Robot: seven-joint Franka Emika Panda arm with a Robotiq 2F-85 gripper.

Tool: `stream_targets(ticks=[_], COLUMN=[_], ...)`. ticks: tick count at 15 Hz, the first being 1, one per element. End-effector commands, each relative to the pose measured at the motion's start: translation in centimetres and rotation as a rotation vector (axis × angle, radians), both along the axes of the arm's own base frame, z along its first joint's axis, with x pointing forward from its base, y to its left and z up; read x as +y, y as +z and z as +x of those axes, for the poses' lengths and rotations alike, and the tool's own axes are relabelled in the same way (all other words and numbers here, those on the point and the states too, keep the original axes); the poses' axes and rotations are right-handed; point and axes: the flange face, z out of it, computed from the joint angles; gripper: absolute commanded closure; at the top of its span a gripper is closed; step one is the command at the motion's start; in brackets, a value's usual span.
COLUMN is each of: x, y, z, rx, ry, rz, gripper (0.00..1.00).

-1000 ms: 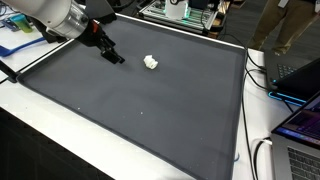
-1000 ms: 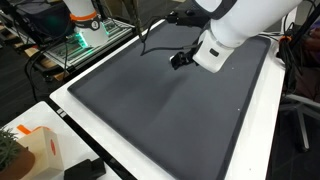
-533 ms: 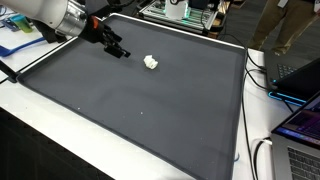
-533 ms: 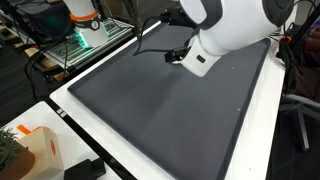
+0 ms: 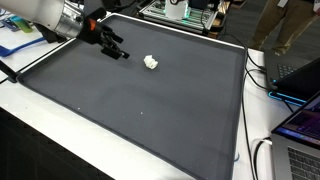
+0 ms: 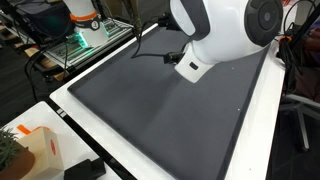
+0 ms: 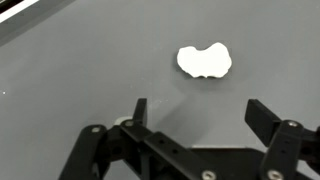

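A small white crumpled lump [image 5: 151, 63] lies on the dark grey mat [image 5: 150, 110]. In the wrist view the lump [image 7: 204, 61] sits ahead of the jaws, a little to the right of their middle. My gripper [image 5: 118, 50] is open and empty, above the mat, to the left of the lump and apart from it. In the wrist view the gripper [image 7: 200, 112] shows two black fingers spread wide with bare mat between them. In an exterior view the arm's large white body [image 6: 215, 35] hides the gripper and the lump.
The mat [image 6: 160, 110] has a raised black rim on a white table. Laptops [image 5: 300, 110] and cables lie at one side. A light tan box [image 6: 35, 150] and a black device [image 6: 85, 170] sit at a table corner. A wire rack [image 6: 80, 35] stands beyond.
My gripper has moved a little, level with the mat's surface, toward its far edge, and tilted. The white lump has not moved.
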Motion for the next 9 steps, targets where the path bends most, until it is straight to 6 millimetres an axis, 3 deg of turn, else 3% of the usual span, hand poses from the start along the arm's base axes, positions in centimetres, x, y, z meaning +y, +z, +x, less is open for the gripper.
stream_targets(ticks=[1, 6, 9], x=[-2.3, -7.5, -9.0], y=[-1.9, -2.9, -2.3], z=[0.0, -2.8, -5.0], rx=[0.05, 0.071, 0.048], ry=[-0.178, -0.297, -0.336], rz=[0.038, 0.093, 0.152], gripper=[0.0, 0.0, 0.0])
